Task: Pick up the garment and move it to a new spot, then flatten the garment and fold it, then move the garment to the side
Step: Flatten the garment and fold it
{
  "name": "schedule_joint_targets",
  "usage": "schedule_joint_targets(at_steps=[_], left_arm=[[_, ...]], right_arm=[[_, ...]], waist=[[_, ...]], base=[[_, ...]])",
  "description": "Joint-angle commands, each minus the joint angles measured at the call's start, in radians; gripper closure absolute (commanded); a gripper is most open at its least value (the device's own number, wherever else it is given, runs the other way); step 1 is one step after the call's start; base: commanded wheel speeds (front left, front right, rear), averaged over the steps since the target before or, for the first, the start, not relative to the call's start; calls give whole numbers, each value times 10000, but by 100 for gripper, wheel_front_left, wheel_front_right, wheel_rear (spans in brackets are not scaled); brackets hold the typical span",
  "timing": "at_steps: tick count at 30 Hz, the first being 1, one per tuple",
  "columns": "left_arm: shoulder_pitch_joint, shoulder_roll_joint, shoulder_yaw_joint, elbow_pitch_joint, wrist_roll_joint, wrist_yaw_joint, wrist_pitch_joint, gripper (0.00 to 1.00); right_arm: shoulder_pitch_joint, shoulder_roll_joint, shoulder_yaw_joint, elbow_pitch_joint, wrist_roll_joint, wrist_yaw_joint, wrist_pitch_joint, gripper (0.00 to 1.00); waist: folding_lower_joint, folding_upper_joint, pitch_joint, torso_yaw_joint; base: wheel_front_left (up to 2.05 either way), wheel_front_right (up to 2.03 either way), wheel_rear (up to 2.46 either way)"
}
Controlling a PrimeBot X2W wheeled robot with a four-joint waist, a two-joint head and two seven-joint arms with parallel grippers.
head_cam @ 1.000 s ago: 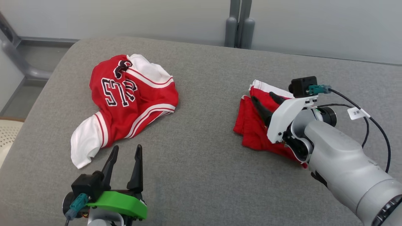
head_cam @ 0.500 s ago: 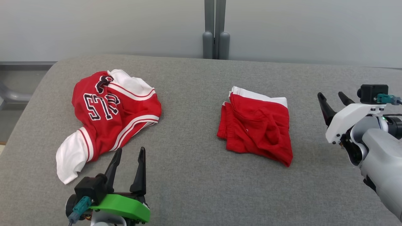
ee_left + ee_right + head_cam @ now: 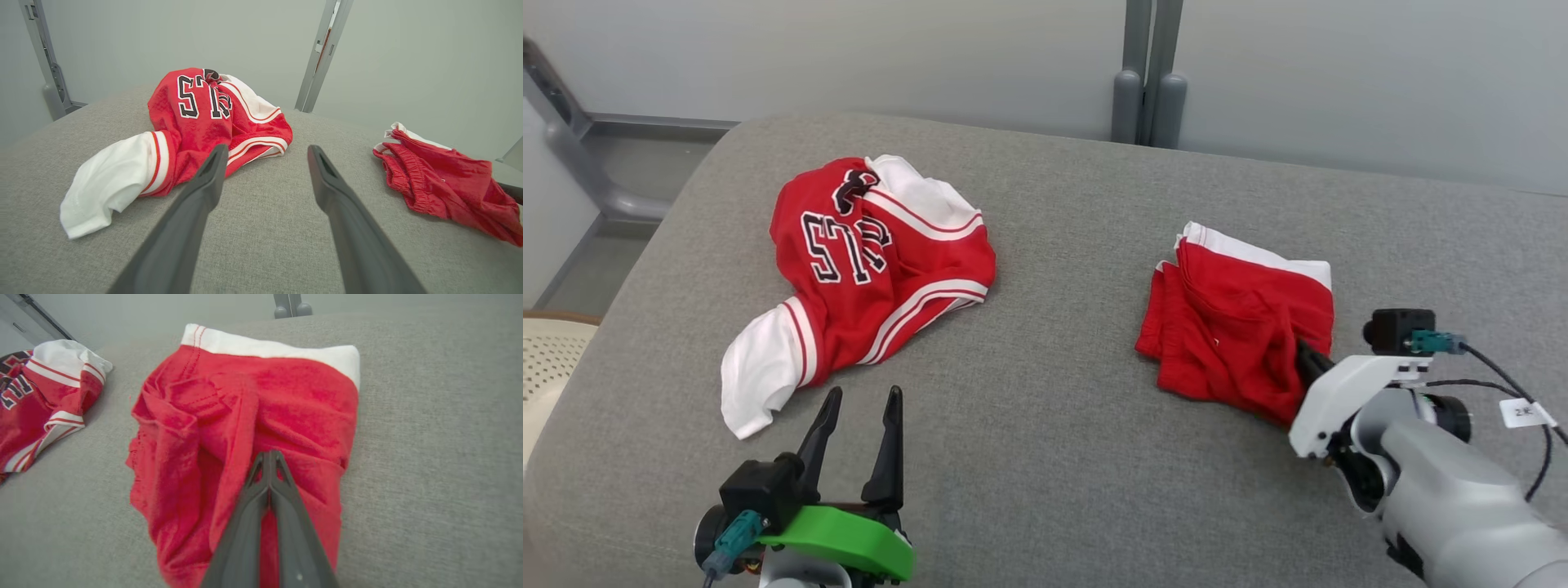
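A crumpled red jersey (image 3: 874, 261) lies on the far left of a grey padded surface (image 3: 1045, 425), with black, white-outlined lettering facing up across its middle. One white sleeve trails toward the near edge, and red-and-white striped trim runs along its right side.

The left fingers (image 3: 886, 433) stand apart, pointing up the surface from the near left. The jersey lies just beyond and to the left of their tips, near them but clear of them. Its white sleeve is the closest part and sits off to the left of the left-hand finger. In the left wrist view, the jersey's striped hem falls just past the tip of that finger, with bare grey cloth showing between the two fingers.

Well to the right, apart from the jersey, lie folded red shorts (image 3: 1233, 327) with a white band along their far edge. The right fingers (image 3: 1308, 361) are pressed together, their tips against the near right part of the shorts. A ridge of red cloth runs away from the tips, and whether any fold is caught between them cannot be told. A wide stretch of surface separates these fingers from the jersey.
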Motion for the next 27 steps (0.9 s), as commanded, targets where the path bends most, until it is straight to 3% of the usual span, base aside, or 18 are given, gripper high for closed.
schedule_joint_targets(at_steps=[1,8,11,17,21,22,24,25,27], left_arm=[[-44,81,33,24,25,-34,-4,0],[169,49,17,17,14,45,-3,0],[190,118,33,7,23,68,-2,0],[338,171,179,-235,29,175,-2,0],[306,149,353,-462,-2,262,-3,0],[318,145,399,-509,-4,295,-2,0],[346,180,537,-616,32,373,-2,0],[378,198,606,-663,45,399,-2,0],[439,248,738,-756,77,468,-2,0]], right_arm=[[179,121,79,-221,2,-1,-143,100],[731,876,650,-1453,-536,1,-370,100],[740,904,781,-1851,-836,-1,-367,100],[822,395,-541,-3288,-2352,-1,-368,100],[1317,6,-2215,-4568,-3914,-1,-365,100],[1521,-22,-2728,-4979,-4363,1,-365,96],[1969,-56,-3616,-5684,-5121,-1,-364,58],[2177,-54,-3963,-5979,-5425,1,-366,0],[2619,-7,-4643,-6482,-5954,-1,-365,0]], waist=[[0,0,-37,136],[0,0,-256,-9],[0,0,-319,-188],[0,0,-505,-783],[0,0,-590,-1221],[0,0,-616,-1350],[0,0,-660,-1576],[0,0,-677,-1681],[0,0,-702,-1901]], base=[[0,0,0],[0,0,0],[0,0,0],[0,0,0],[0,0,0],[0,0,0],[0,0,0],[0,0,0],[0,0,0]])
